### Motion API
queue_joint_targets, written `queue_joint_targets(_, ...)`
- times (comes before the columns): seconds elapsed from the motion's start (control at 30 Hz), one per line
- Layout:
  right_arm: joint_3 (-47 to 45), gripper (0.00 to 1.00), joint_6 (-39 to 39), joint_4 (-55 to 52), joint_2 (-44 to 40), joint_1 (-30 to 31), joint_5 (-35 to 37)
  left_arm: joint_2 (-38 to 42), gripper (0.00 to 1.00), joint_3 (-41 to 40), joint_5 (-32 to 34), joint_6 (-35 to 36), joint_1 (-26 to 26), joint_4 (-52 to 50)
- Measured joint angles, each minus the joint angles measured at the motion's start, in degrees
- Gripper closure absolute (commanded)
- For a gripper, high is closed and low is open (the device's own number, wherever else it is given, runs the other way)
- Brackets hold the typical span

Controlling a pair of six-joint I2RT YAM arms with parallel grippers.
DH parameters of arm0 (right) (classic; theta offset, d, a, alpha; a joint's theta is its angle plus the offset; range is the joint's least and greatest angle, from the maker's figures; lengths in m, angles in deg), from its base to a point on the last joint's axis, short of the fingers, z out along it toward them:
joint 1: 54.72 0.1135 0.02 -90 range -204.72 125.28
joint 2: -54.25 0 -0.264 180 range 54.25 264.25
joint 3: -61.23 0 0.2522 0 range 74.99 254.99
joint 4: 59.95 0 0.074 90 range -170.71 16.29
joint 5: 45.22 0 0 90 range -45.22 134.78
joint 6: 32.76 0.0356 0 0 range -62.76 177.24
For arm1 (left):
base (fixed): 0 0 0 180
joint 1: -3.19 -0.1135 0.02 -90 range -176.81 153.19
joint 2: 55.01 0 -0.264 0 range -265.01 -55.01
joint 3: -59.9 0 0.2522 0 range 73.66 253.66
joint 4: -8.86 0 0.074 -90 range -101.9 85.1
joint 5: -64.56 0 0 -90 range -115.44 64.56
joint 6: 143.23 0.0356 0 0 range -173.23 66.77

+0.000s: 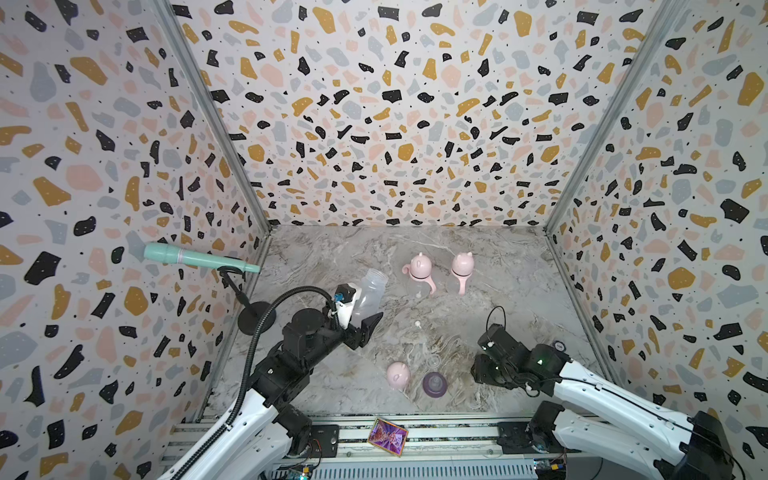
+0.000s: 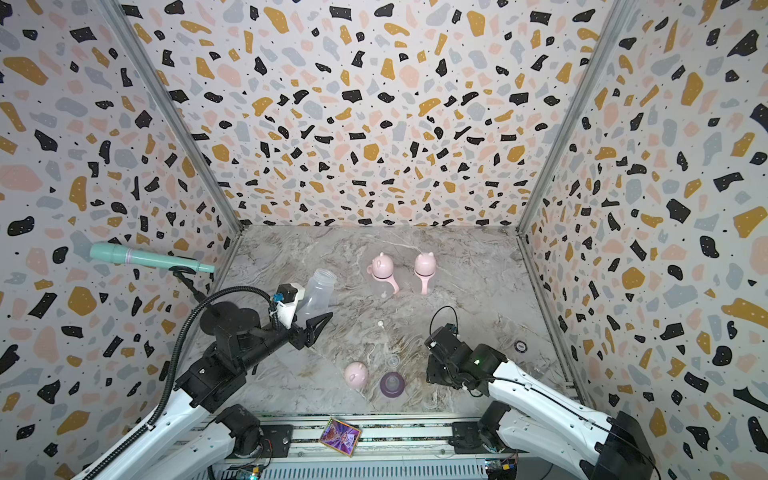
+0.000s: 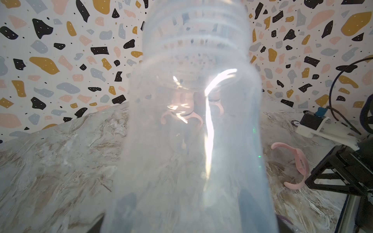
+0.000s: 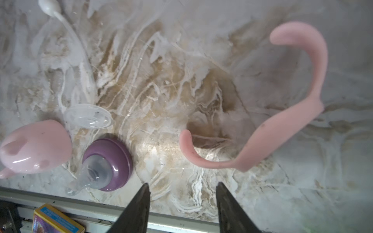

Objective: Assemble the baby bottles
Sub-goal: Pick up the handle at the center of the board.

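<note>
My left gripper is shut on a clear bottle body, held tilted above the table; that bottle fills the left wrist view. Two assembled baby bottles with pink caps stand at the back. Low near the front right, my right gripper is open, its jaws apart with nothing between them. A pink two-handled collar lies just beyond its fingertips, apart from them. A loose pink cap and a purple teat ring sit together near the front edge.
A clear disc and a thin white straw piece lie by the loose parts. A mint microphone on a black stand juts in at the left. A colourful small box rests on the front rail. Patterned walls enclose three sides.
</note>
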Motion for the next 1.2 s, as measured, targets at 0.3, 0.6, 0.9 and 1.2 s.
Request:
queue_joint_targets(0.3,-7.2,0.41,10.8,5.7,-0.6,0.6,0.1,0.7,0.58,-0.5,-1.5,0.0,0.0,0.9)
queue_joint_targets(0.6,-8.7,0.36,16.7,12.0,-1.4,0.6,2.5,-0.1,0.58,-0.7,-3.3,0.0,0.0,1.3)
queue_joint_targets(0.9,-13.6,0.38,23.5,15.2,-4.8,-0.3,5.4,-0.1,0.58,-0.7,-4.2,0.0,0.0,1.4)
queue_joint_targets(1.2,-14.6,0.56,24.4,13.6,-6.8,-3.7,7.2,-0.2,0.58,-0.8,-4.4,0.0,0.0,1.5)
